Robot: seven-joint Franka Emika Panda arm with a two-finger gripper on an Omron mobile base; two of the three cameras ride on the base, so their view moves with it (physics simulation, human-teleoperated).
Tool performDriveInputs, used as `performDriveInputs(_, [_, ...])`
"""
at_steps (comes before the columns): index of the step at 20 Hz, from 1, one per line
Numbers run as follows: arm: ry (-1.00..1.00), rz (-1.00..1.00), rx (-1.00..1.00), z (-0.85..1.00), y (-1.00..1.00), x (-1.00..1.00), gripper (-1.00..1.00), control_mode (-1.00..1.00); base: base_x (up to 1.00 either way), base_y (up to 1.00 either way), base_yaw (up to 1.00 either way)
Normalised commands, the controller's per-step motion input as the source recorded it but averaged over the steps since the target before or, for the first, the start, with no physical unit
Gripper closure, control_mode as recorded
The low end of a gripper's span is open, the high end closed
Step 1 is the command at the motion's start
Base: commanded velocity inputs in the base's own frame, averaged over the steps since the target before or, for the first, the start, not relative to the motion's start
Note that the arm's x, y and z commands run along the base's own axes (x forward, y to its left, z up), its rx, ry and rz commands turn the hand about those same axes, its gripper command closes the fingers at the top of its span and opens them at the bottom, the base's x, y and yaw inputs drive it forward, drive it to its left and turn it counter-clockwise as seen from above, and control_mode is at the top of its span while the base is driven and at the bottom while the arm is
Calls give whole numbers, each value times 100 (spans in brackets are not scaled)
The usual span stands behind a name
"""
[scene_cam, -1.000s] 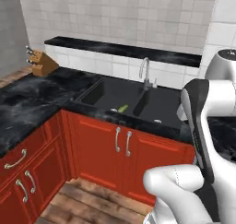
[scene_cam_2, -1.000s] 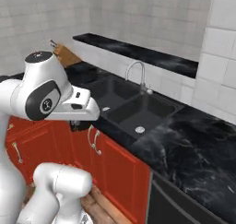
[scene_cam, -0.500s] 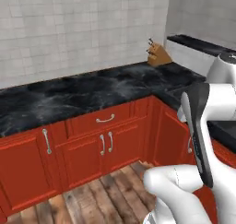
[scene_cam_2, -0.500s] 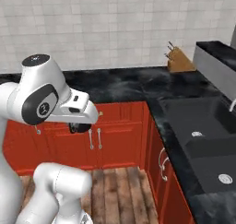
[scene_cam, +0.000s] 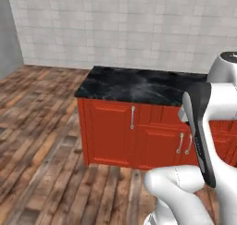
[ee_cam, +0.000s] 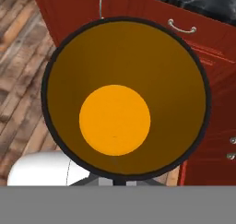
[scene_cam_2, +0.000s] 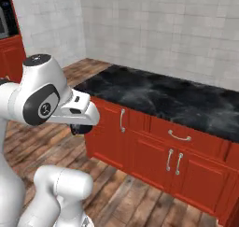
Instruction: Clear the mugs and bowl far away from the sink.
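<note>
Mug [ee_cam: 123, 98] gripped in closed claw [ee_cam: 120, 180], mouth facing camera. To be kept level and set mid-counter [scene_cam_2: 177, 100], well off edges.

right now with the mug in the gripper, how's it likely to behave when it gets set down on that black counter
The mug looks rigid, with a round rim and flat orange bottom, so it should probably stand steady upright. Laid on its side, its round wall would likely let it roll. The black counter looks glossy, so the mug may slide if nudged. It seems small, so likely light.
</note>
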Motion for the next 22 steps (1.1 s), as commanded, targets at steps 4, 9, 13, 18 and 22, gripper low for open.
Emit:
performDriveInputs(4, [0, 0, 0, 0, 0, 0, 100, 100, 0, 3, 100])
performDriveInputs(9, [0, 0, 0, 0, 0, 0, 100, 100, 0, 11, 100])
performDriveInputs(13, [0, 0, 0, 0, 0, 0, 100, 100, 0, 12, 100])
performDriveInputs(18, [0, 0, 0, 0, 0, 0, 100, 100, 25, 57, 81])
performDriveInputs(22, [0, 0, 0, 0, 0, 0, 100, 100, 84, 99, 50])
